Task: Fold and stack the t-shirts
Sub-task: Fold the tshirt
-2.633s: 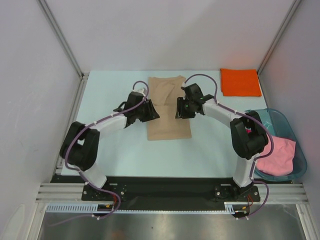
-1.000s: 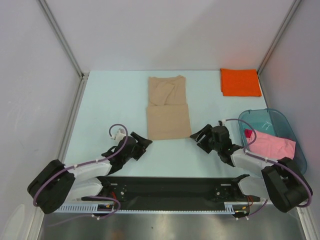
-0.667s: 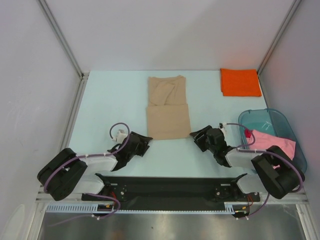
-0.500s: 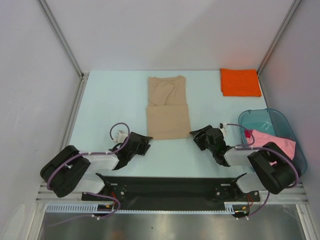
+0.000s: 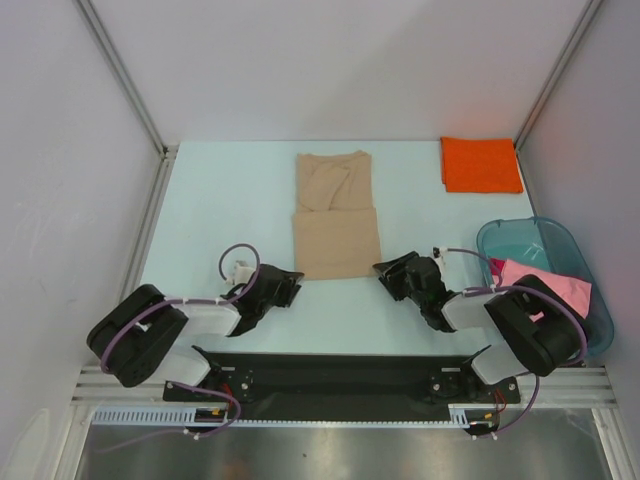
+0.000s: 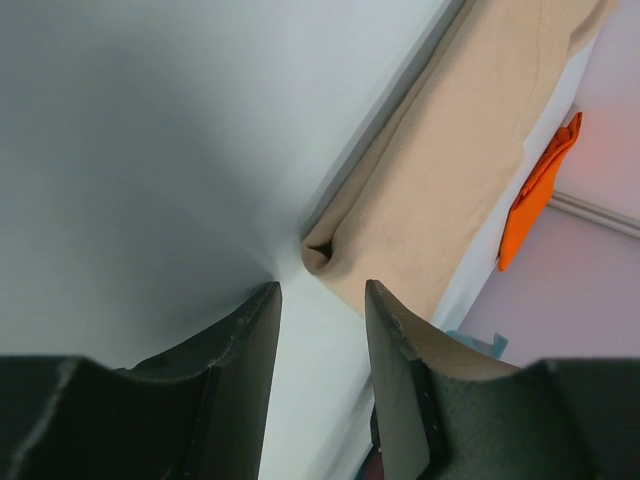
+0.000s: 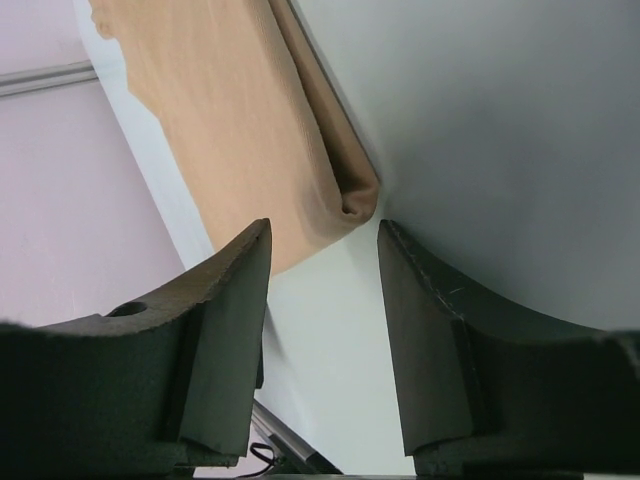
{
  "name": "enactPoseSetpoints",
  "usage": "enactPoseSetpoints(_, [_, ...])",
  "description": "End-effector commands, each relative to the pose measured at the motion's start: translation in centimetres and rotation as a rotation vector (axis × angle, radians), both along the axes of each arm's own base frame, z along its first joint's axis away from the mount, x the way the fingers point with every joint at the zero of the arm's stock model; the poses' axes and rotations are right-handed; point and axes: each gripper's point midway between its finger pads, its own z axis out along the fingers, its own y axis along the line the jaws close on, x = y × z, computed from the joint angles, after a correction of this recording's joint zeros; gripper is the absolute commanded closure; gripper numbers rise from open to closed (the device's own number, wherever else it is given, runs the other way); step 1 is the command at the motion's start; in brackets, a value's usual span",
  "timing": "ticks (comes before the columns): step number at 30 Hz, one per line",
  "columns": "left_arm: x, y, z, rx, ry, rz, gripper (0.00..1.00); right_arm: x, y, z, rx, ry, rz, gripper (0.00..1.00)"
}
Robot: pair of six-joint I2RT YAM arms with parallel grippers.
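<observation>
At centre of the top view, the tan tee [image 5: 337, 225] lies flat on the table [image 5: 220, 200], part folded, its long axis running from the bottom of the frame toward the top. Its near edge faces both arms.

You have the left claw [image 5: 288, 284] low on the table at the lower-left corner of that tee, and the right claw [image 5: 386, 271] likewise at the lower-right corner. Neither arm is the nearer; each has its own corner.

Left wrist view: the left claw [image 6: 320, 298] stands part open with nothing between its fingers [image 6: 252, 325]. The folded corner of the tan tee [image 6: 440, 180] sits just beyond the gap, up and slightly right, apart from both tips.

Right wrist view: the right claw [image 7: 322, 240] is also part open and holds nothing. The tee corner lies just above the gap, nearer the right-hand finger [image 7: 420, 300]; whether it touches that tip cannot be told.

Judgement: the coming move turns on each corner lying straight ahead of its claw. You need to advance both a little along the tee's long axis before closing, or the jaws will meet on bare table.

Elsewhere, the orange tee [image 5: 481, 164] lies folded at upper right, and the pink tee [image 5: 562, 292] sits unfolded in the tub [image 5: 522, 224] at right.
</observation>
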Motion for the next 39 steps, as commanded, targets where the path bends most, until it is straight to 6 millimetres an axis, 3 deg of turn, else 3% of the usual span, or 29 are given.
enactPoseSetpoints(1, [-0.2,2.0,-2.4,0.081,0.061,0.046,0.55,-1.1,-0.5,-2.2,-0.050,0.069,-0.013,0.48])
enactPoseSetpoints(7, [0.4,2.6,-2.7,0.083,0.052,0.049,0.63,-0.9,-0.8,-2.7,-0.056,0.083,-0.044,0.50])
enactPoseSetpoints(25, [-0.5,1.4,-3.5,0.056,0.104,-0.022,0.58,-0.6,-2.3,-4.0,-0.101,0.139,-0.130,0.53])
enactPoseSetpoints(30, [-0.3,1.7,-3.7,0.049,0.096,-0.006,0.66,-0.4,-2.1,-4.6,-0.080,0.153,-0.131,0.57])
enactPoseSetpoints(34, [0.2,1.6,-3.6,0.055,0.071,-0.018,0.81,-0.7,-2.2,-4.9,-0.085,0.166,-0.125,0.68])
enactPoseSetpoints(35, [0.3,1.6,-3.6,0.065,0.062,-0.029,0.91,-0.8,-2.3,-5.1,-0.093,0.172,-0.125,0.73])
enactPoseSetpoints(36, [0.6,1.5,-3.4,0.062,0.048,-0.035,0.99,-1.0,-2.3,-5.2,-0.102,0.174,-0.112,0.83])
enactPoseSetpoints(39, [0.5,1.1,-3.1,0.096,0.026,-0.110,1.00,-2.1,-2.4,-5.4,-0.134,0.186,-0.057,1.00])
